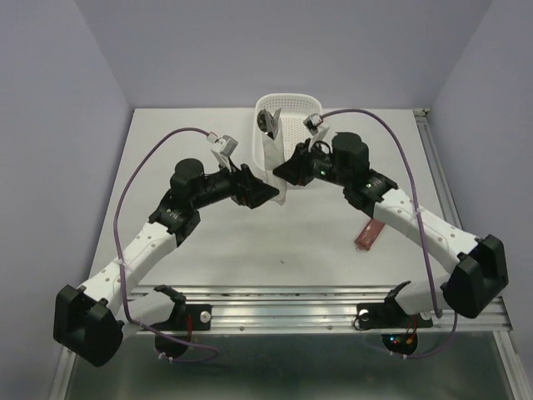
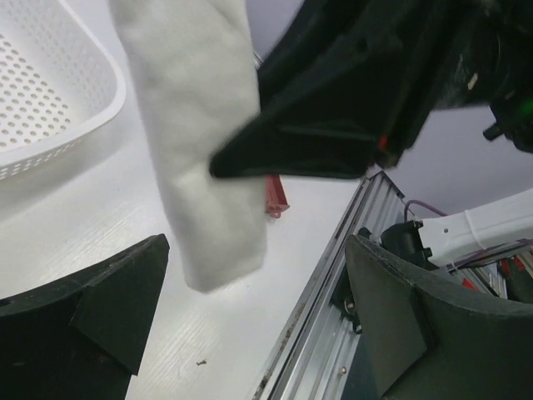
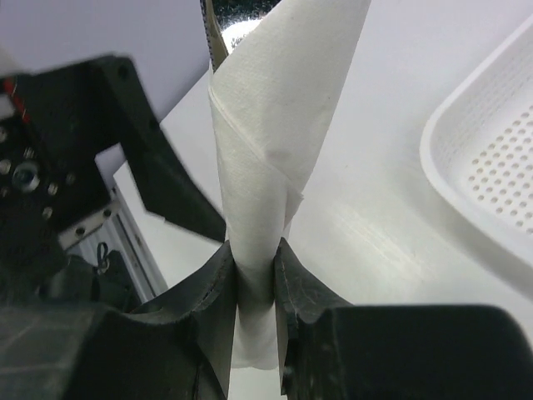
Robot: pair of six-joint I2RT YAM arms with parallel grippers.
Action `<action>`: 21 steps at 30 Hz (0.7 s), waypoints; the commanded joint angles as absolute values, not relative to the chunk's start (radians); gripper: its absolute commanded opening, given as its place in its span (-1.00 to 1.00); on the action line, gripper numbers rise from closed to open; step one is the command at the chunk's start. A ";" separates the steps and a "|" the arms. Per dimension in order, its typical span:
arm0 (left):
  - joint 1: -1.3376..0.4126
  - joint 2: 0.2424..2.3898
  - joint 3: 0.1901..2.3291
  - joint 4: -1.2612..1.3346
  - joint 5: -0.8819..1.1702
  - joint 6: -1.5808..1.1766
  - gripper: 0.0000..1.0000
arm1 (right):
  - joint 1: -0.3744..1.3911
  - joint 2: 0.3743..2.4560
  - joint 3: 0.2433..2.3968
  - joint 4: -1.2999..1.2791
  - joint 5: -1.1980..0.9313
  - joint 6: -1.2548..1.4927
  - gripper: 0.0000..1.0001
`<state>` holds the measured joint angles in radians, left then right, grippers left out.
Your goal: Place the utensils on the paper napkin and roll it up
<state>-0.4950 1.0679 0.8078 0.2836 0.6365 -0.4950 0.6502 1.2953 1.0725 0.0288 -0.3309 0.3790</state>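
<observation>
On and above the one surface (image 1: 250,250) there are two arms, the left arm (image 1: 141,242) and the right arm (image 1: 416,221), two claws, the left claw (image 2: 256,258) and the right claw (image 3: 254,275), one rolled paper napkin (image 3: 266,167), one spoon (image 3: 239,25), one white perforated basket (image 1: 291,103) and one small reddish-brown item (image 1: 367,234).

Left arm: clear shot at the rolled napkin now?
Likely yes: the left hand is open, and the napkin roll dangles free ahead of it, beyond where the right hand pinches it.
</observation>
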 commanded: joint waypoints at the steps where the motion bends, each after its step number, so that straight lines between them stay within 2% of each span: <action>1: -0.488 1.000 0.782 0.270 0.597 -0.471 0.98 | 0.565 1.426 1.296 0.080 -0.393 0.331 -0.99; 11: -0.486 0.836 0.749 0.143 0.397 -0.494 0.98 | 0.407 1.874 1.707 0.041 -0.543 0.344 -0.99; 21: -0.486 0.831 0.779 0.074 0.347 -0.457 0.98 | 0.321 2.169 1.874 0.077 -0.623 0.400 -0.99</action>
